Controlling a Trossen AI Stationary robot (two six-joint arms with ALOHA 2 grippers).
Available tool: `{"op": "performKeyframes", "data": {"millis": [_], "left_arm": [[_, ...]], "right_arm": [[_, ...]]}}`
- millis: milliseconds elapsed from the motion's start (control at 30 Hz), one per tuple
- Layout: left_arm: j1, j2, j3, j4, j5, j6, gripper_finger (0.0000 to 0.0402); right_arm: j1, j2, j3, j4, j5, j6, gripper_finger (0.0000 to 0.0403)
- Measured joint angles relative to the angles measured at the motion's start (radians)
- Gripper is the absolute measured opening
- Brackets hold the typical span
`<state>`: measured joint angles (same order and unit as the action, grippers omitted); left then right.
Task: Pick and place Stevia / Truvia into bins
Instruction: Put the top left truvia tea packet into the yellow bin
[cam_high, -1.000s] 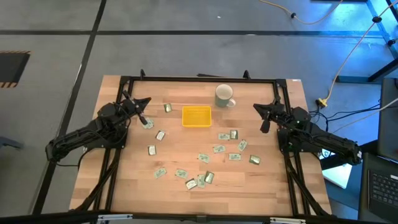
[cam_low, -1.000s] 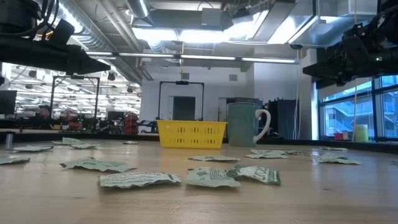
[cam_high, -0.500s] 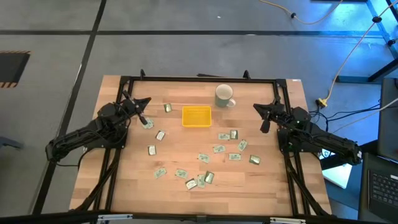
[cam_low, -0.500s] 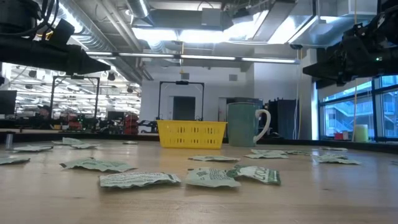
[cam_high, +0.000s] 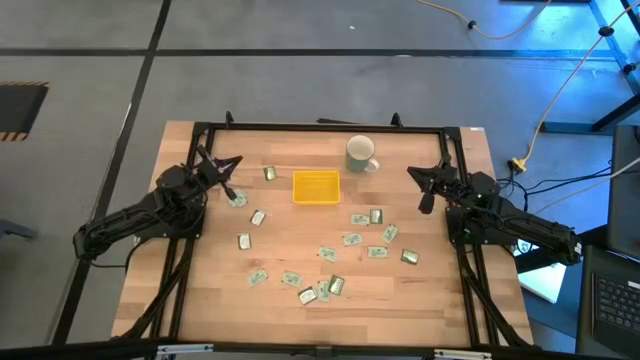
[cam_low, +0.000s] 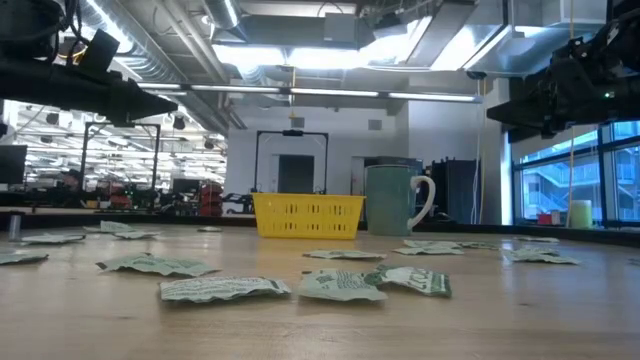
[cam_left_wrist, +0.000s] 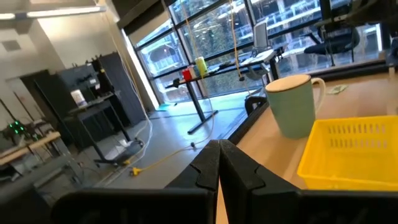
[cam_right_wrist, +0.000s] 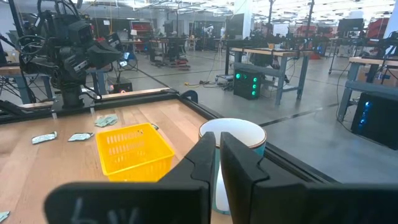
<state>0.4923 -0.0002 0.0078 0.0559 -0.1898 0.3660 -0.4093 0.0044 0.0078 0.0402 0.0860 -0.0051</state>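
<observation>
While both arms hang above the table's edges, nothing is held. The left gripper (cam_high: 228, 166) sits at the left of centre in the high view, its fingers (cam_left_wrist: 208, 168) pressed together with no gap. The right gripper (cam_high: 428, 186) sits at the right of centre, its fingers (cam_right_wrist: 205, 155) a narrow slit apart and empty.

The yellow tray (cam_high: 316, 187) lies in the upper middle of the high view, bare inside as far as that view shows, with the pale green mug (cam_high: 360, 153) just to its upper right. The sachets (cam_high: 352, 239) are strewn across the wood, mostly below and to the right of the tray; a few lie to its left, near the left gripper (cam_high: 258, 217).

In my judgement the task has barely begun, and the risks lie in the pick. The sachets are flat and thin, so fingers that come down nearly closed may slide over one or push it away. Some in the lower middle of the high view overlap (cam_high: 322, 291), so a grab there may lift two or drop one. The mug stands close to the tray, and a careless approach by the right arm could knock it.
</observation>
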Motion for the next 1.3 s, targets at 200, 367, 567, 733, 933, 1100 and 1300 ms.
{"op": "performKeyframes", "data": {"millis": [200, 367, 567, 733, 933, 1100, 1300], "left_arm": [[0.0, 0.0, 0.0, 0.0, 0.0, -0.013, 0.0006], [0.0, 0.0, 0.0, -0.001, 0.002, -0.013, 0.0006], [-0.001, 0.0, 0.0, -0.002, 0.007, -0.031, 0.0006], [-0.001, 0.0, 0.0, -0.002, 0.028, -0.06, 0.0009], [-0.001, 0.0, 0.0, 0.0, 0.105, -0.05, 0.0052], [-0.001, 0.0, 0.0, 0.0, 0.098, -0.092, 0.0093], [-0.001, 0.0, 0.0, 0.036, 0.092, -0.265, 0.0101]], "right_arm": [[0.0, 0.0, 0.0, 0.002, 0.0, -0.006, 0.003], [0.0, 0.0, 0.0, 0.003, 0.0, -0.049, 0.003], [0.0, 0.0, 0.0, 0.001, 0.0, -0.083, 0.003], [0.0, 0.0, 0.0, 0.002, 0.0, -0.08, 0.003], [0.0, 0.0, 0.0, 0.0, 0.0, -0.082, 0.003], [0.0, 0.0, 0.0, 0.0, 0.0, -0.08, 0.003], [0.0, 0.0, 0.0, 0.0, 0.0, -0.087, 0.003]]}}
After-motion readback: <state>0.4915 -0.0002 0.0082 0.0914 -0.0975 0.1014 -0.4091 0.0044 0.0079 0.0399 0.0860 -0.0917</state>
